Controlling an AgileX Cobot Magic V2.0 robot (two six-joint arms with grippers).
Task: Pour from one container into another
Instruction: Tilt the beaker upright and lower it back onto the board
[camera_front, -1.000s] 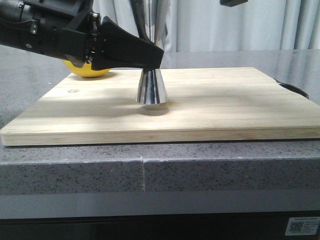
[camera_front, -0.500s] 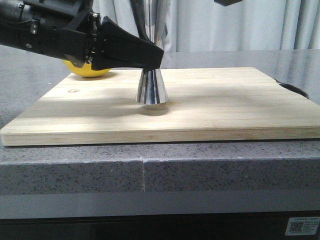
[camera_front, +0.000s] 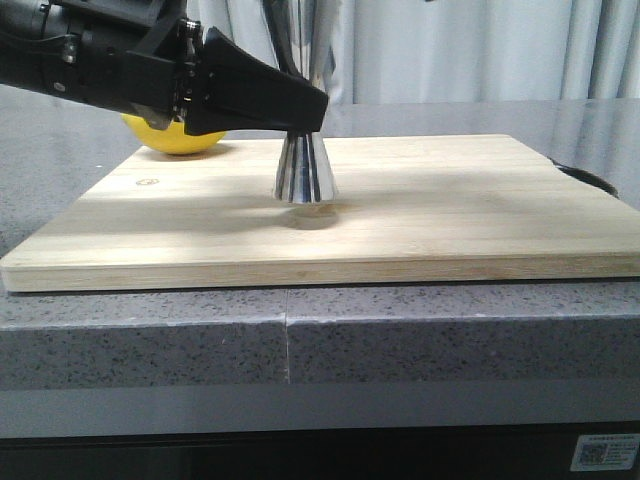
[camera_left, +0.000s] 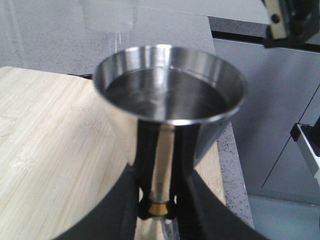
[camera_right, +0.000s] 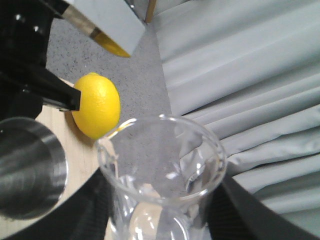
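Note:
The steel jigger (camera_front: 303, 172) hangs just above the wooden board (camera_front: 450, 210), with my left gripper (camera_front: 300, 108) shut on its gold waist. In the left wrist view the jigger's upper cup (camera_left: 170, 85) faces the camera and seems to hold liquid, with the fingers (camera_left: 125, 205) clamped on either side of the waist. My right gripper (camera_right: 162, 210) is shut on the clear glass beaker (camera_right: 162, 165), held up high beside the jigger's rim (camera_right: 27, 165). The beaker shows as a blur (camera_left: 107, 15) beyond the cup. The right gripper is outside the front view.
A yellow lemon (camera_front: 175, 140) lies at the board's far left corner, behind my left arm, and also shows as the lemon (camera_right: 97, 105) in the right wrist view. A dark object (camera_front: 590, 180) sits past the board's right edge. Curtains hang behind the grey stone counter (camera_front: 400, 340).
The left gripper and jigger have hardly moved. The right gripper, seen earlier at the top edge, has gone out of the front view.

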